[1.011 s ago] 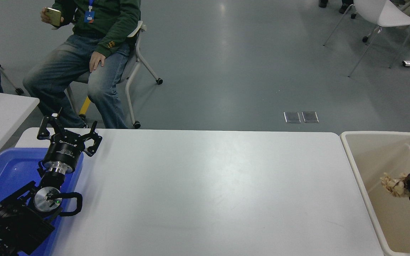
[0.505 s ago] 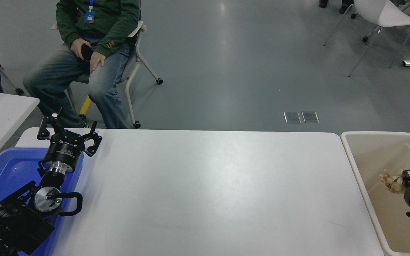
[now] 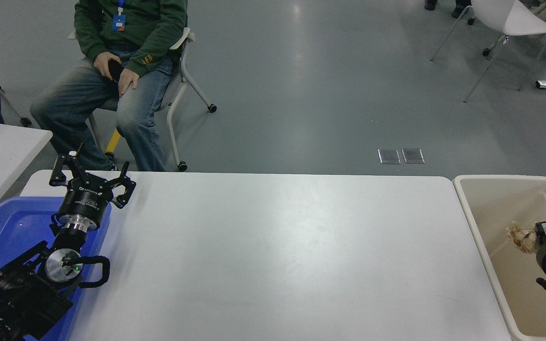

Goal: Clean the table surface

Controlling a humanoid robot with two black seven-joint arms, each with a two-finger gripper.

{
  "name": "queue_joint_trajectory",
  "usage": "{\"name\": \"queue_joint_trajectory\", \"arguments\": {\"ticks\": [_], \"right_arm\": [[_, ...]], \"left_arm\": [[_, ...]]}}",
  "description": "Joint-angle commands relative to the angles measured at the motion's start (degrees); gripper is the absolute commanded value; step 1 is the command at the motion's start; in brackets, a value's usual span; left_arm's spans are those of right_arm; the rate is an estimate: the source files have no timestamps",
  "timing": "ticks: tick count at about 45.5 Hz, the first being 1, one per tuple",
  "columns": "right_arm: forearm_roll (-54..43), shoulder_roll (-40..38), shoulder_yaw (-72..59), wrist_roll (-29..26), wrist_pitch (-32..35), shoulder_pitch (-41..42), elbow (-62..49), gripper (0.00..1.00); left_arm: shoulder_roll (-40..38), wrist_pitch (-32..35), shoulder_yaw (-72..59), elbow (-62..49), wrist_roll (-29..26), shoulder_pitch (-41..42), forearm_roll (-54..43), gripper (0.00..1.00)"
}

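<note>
**Caller:** Where was your right gripper (image 3: 536, 235) just then?

**Me:** It hung inside the beige bin (image 3: 467, 208) just off the table's right end, with a crumpled wad of tan paper (image 3: 519, 237) at its tip. I couldn't tell from that angle whether my fingers were pinched on the wad or merely touching it, so I won't call it either way.

**Caller:** And the table surface (image 3: 273, 246)?

**Me:** It lay right in front of me, broad and white, running from the blue tray (image 3: 7, 227) at its left end across to the bin. I saw nothing loose lying on it.

**Caller:** How did you reckon the paper would handle?

**Me:** Very light and soft, I judged: it would crush instead of resisting, and its rough folds wouldn't slip. A pinch across the bulk of the wad seemed best, since a loose flap might tear away. The tabletop itself looked rigid and smooth, something to sweep, not to grip.

**Caller:** Your left gripper (image 3: 94, 182)?

**Me:** Parked over the tray's far corner, fingers spread wide, holding nothing. A person (image 3: 126, 47) sat beyond the table's far edge.
</note>
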Motion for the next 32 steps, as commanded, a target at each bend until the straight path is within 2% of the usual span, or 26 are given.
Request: {"name": "queue_joint_trajectory", "arguments": {"ticks": [1,32], "right_arm": [[0.2,-0.27,0.16,-0.02,-0.13,0.05,-0.02,1.0],[0.47,-0.45,0.86,0.07,0.66,0.84,0.15,1.0]], "left_arm": [[0.0,0.0,0.0,0.0,0.0,0.0,0.0,1.0],[0.0,0.0,0.0,0.0,0.0,0.0,0.0,1.0]]}}
